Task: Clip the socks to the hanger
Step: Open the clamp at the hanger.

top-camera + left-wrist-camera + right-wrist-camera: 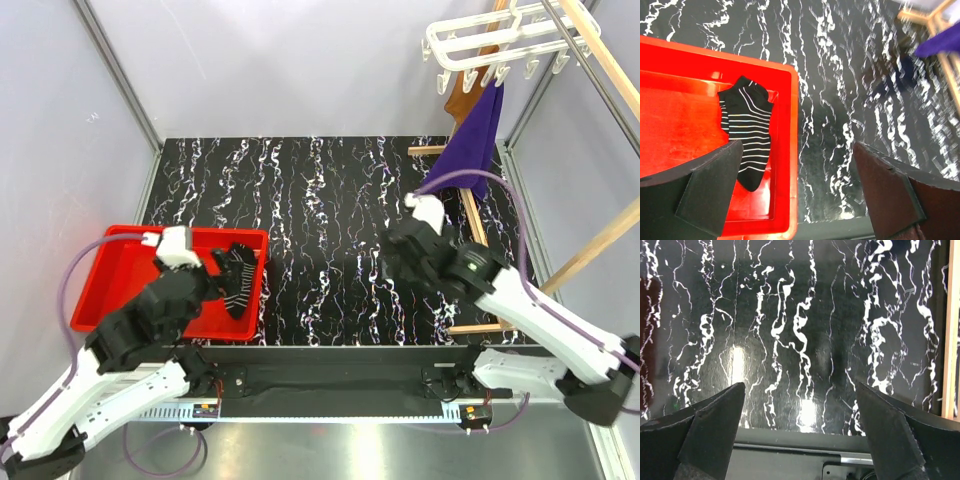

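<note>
**Both tools open and empty; two socks in view, lying in the tray under your left tool.**

Your left gripper (800,192) hangs with jaws spread wide and nothing between them. The striped socks lie flat just ahead of its left finger, inside the red tray (791,150) close to the wall that runs under the tool's middle. Expect them to be light, limp and stretchy, likely to droop and fold when lifted. Pinch both layers near the wider end farthest from the tool, probably the cuff, leaving hem free for a clip. Your right gripper (800,435) is also spread wide over the bare table (320,200), holding nothing. The hanger (480,40) hangs well beyond it to the right, with a purple cloth (478,135) below.
</note>
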`<state>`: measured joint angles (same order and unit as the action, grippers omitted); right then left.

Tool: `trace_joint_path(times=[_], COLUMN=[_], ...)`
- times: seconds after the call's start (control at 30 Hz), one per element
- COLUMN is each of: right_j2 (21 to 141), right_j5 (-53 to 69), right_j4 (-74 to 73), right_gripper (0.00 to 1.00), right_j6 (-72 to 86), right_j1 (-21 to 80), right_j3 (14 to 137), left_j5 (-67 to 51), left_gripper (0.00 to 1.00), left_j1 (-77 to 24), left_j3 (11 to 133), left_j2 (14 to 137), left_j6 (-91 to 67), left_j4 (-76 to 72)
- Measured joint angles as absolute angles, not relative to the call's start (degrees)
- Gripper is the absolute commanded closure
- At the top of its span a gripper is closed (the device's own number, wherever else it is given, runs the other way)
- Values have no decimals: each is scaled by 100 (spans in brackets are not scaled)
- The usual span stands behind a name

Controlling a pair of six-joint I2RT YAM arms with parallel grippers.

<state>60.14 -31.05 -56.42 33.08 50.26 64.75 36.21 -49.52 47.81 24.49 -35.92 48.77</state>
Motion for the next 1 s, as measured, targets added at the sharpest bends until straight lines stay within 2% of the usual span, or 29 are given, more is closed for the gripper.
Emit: trace_joint_path(times=[0.13,0.27,0.37,0.57,0.63,0.73,0.87,1.0], right_j2=[6845,7389,7723,7714,7537,7367,7642,8217], right_j5=[-3229,-3448,-3828,-4506,-4713,-4705,-4525,-4512], right_j4=[-5640,-5675,-5951,-6471,-6512,-6541,-6458,-6073], right_gripper=[0,2,4,8,14,20,22,30], right_j6=[3059,2827,2803,2779,2705,2491,2128,1610], right_j1=[5026,5026,5026,5026,5006,4558,3376,3192], right_j3=[6995,7568,8436,9974,10217,10556,11408,12217], left_j5=[3173,2220,1503,746,506,148,-172,-311], left_gripper=[1,2,5,10,11,15,16,19], left_j1=[-4950,-4869,-4705,-4530,-4488,-4410,-4287,-4233], left_j3=[5148,5769,6643,7561,7732,8099,8552,8584], left_j2=[3544,4766,5734,6794,7087,7649,8361,8641], left_j6=[-3326,-2993,-2762,-2473,-2416,-2392,-2381,-2261], left_j4=[4648,3671,2917,1328,790,161,-384,-659])
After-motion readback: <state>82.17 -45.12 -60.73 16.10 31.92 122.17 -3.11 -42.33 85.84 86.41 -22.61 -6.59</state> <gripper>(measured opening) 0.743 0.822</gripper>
